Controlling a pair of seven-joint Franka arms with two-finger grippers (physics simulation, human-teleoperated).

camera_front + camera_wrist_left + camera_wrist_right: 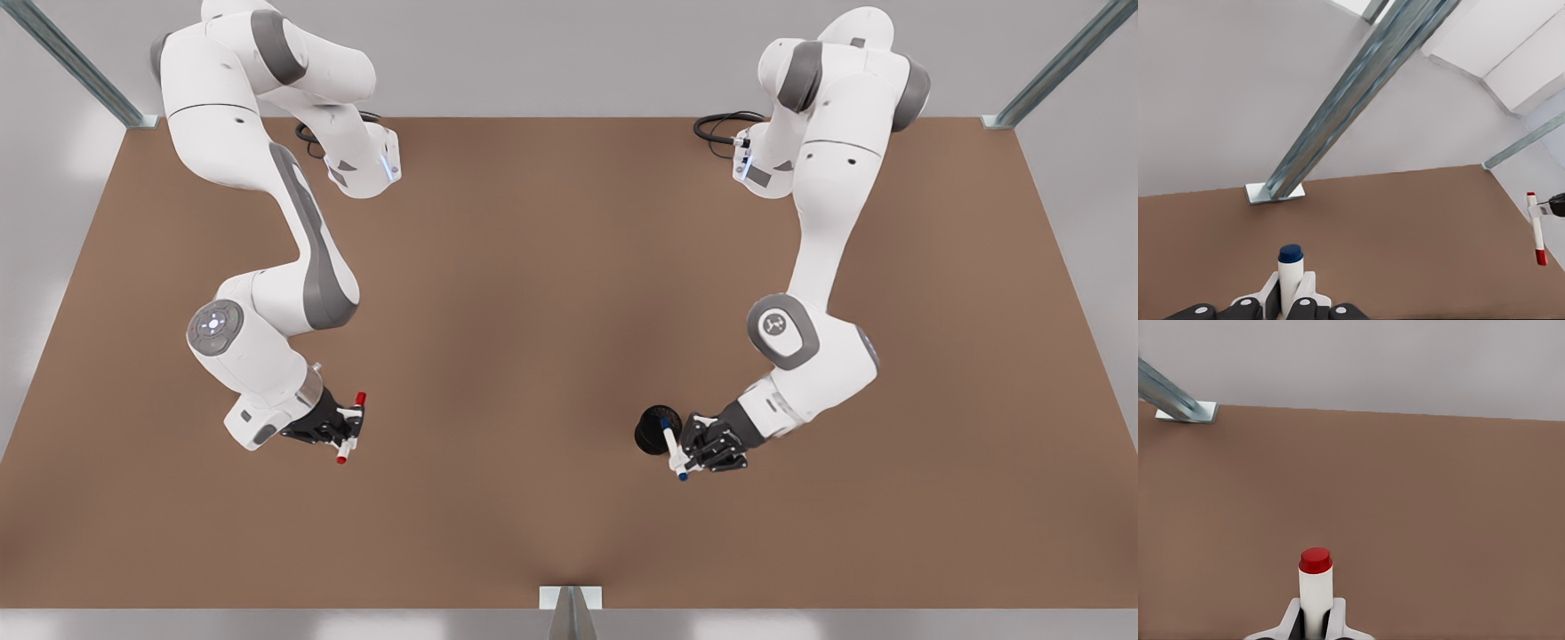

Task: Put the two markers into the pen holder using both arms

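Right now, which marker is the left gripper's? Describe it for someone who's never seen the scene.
On the brown table, find the black pen holder toward the front view's right. The left gripper beside it clamps the blue-capped marker; the other marker, in the right gripper, has red ends.

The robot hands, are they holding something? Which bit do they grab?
Yes. The left gripper holds the blue marker around its white barrel, beside the pen holder. The right gripper holds the red marker mid-barrel too.
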